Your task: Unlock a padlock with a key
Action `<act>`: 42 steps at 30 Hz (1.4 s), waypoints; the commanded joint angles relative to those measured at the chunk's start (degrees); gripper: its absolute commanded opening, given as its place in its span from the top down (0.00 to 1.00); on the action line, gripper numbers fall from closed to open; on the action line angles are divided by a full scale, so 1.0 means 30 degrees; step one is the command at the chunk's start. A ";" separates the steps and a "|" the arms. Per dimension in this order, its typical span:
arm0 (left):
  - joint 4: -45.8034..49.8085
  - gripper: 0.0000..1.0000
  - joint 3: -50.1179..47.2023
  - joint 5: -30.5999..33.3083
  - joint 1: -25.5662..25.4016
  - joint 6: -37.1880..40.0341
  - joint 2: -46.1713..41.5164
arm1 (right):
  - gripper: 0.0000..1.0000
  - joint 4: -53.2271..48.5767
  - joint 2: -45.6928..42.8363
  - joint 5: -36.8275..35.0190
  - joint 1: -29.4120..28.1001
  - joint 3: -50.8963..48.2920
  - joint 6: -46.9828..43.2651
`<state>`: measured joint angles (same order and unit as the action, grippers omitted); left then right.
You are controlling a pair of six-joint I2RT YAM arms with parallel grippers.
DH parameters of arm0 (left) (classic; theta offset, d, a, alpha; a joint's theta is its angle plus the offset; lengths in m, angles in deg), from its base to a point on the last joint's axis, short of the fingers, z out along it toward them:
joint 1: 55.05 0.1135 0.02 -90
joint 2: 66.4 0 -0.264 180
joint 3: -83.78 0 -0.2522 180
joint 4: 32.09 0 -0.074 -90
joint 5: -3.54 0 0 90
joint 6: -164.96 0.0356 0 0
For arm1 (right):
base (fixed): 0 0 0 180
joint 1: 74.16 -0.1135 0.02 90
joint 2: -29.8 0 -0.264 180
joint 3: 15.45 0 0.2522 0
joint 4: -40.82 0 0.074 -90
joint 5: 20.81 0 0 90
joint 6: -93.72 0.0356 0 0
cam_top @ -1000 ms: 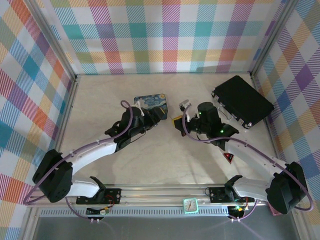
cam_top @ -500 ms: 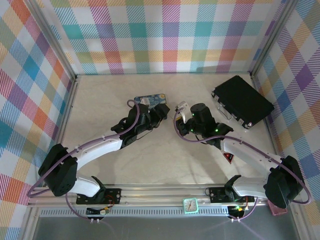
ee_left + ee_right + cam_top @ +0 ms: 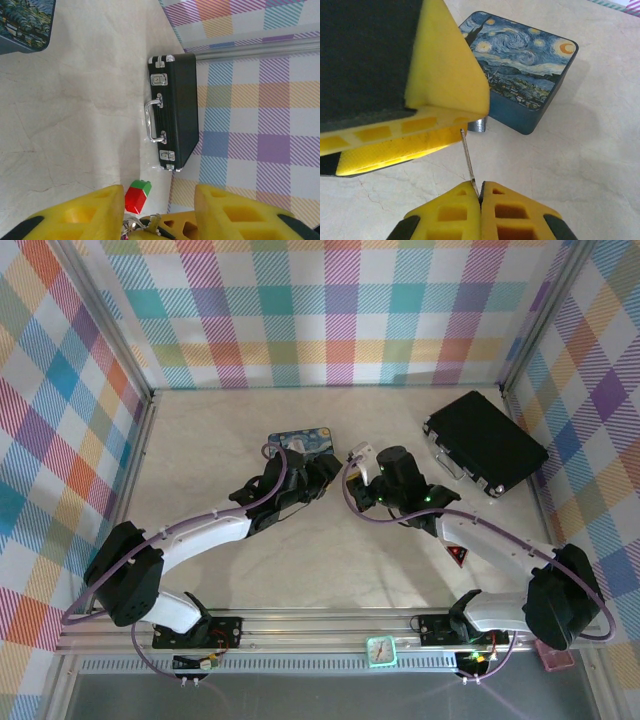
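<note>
Looking down on a pale marbled desk (image 3: 200, 450), walled by plaid panels. Reaching in from the near edge: both arms, meeting around the centre.

Lying flat at the far right, close to the wall: a black case (image 3: 487, 443), latches and silver handle on its near-left side.

Sitting far of centre, slightly left: a blue swirl-painted tin (image 3: 300, 438), lid up, partly covered by the left arm in the top view.

Hovering just near of the tin's right end: the left end effector (image 3: 159, 192), yellow fingers (image 3: 80, 215) set apart with a clear gap. Cannot tell whether clamped on anything, with the grip zone cut off by the bottom edge of the left wrist view.

Facing it from the right: the right end effector (image 3: 480, 197), fingers pressed fully together and pinching the key (image 3: 468, 161).

Seen between the left fingers in the left wrist view: a small red block (image 3: 137, 196) with a green top, plus silvery bits at the bottom edge, too cropped to identify.

Tucked under the left finger, just beside the tin's near-right corner: the padlock (image 3: 478, 125), mostly hidden, only a short silvery stub on show.

Rising edge-on from the right fingertips as a thin grey sliver: the key, tip up against the underside of the left finger, just left of that stub. Contact with the padlock impossible to judge.
</note>
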<state>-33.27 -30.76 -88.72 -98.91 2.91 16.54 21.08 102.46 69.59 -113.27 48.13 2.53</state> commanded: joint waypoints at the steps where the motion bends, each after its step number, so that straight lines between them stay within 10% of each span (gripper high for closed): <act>1: 0.0066 0.63 0.0440 0.0407 -0.0415 -0.0475 -0.0187 | 1.00 0.0737 -0.0028 0.0045 -0.0174 -0.0084 -0.0480; 16: 0.0320 0.96 0.0842 0.0564 -0.0475 0.0250 0.0426 | 1.00 0.1036 -0.0357 0.0280 -0.0410 -0.0507 -0.0213; 19: 0.0322 1.00 0.0871 0.0892 -0.0431 0.0819 0.0424 | 0.85 0.0990 -0.1053 0.0986 -0.0340 -0.0612 0.0455; 31: -0.3310 1.00 0.1106 -0.4352 0.1390 0.9495 -0.0560 | 0.46 0.1919 -0.3907 1.0210 0.5209 -0.1081 0.5730; 42: -0.4447 1.00 -0.0645 -0.6664 0.1448 1.5129 -0.3597 | 0.48 0.9283 -0.3420 1.5023 0.6622 -0.3005 1.1449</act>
<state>-43.22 -30.72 -105.60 -94.86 42.18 7.42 38.66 91.86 109.37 -93.60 40.15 30.50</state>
